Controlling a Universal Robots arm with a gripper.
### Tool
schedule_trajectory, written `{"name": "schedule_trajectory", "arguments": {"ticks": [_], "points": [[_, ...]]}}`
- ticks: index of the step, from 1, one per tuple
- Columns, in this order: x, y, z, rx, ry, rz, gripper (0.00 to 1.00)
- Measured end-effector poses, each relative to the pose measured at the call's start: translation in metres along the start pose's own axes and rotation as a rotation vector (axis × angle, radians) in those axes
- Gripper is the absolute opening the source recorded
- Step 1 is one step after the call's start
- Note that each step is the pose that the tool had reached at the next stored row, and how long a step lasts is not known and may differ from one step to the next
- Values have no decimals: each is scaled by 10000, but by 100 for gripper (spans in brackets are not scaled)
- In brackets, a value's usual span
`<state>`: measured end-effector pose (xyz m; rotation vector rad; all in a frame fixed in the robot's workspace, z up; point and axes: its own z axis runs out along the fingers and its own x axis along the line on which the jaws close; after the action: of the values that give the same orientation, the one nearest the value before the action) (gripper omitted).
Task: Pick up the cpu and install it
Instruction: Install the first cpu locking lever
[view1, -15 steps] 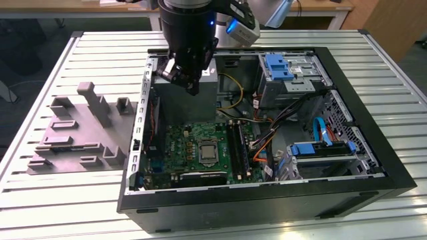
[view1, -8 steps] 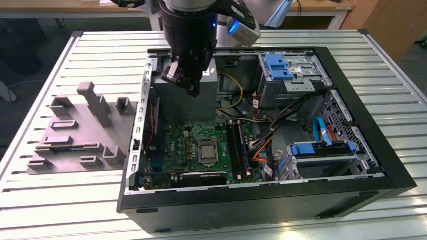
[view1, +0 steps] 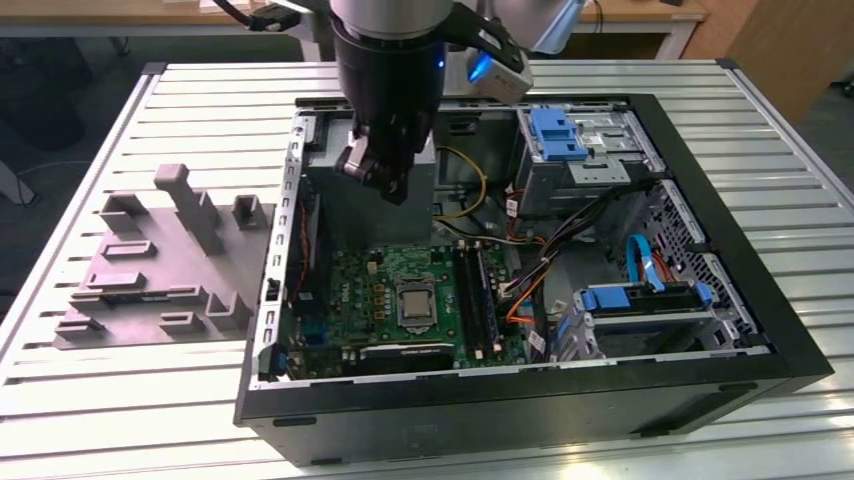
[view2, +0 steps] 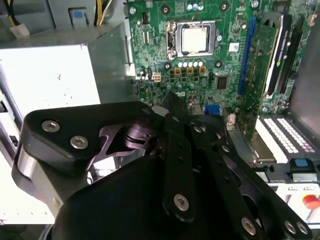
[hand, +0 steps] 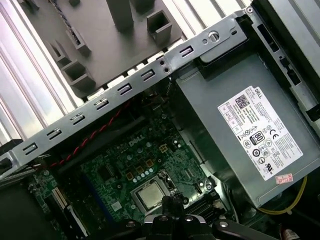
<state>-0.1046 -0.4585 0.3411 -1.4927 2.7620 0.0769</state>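
The cpu (view2: 195, 39) I'm after is a small, thin square chip with a pale silvery-beige metal top, plain and slightly glossy. It lies flat, face up, seated inside the dark metal-framed socket (view2: 194, 39) on the green motherboard (view2: 220, 60), its edges square with the frame around it. In the first wrist view the cpu (hand: 151, 195) shows the same way, level within the frame. In the exterior view it (view1: 415, 302) sits about midway across the board, nearer the board's back edge than its front edge.
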Motion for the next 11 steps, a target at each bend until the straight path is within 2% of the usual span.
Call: {"name": "schedule_trajectory", "arguments": {"ticks": [11], "points": [[-54, -124, 106, 0, 2, -1, 11]]}}
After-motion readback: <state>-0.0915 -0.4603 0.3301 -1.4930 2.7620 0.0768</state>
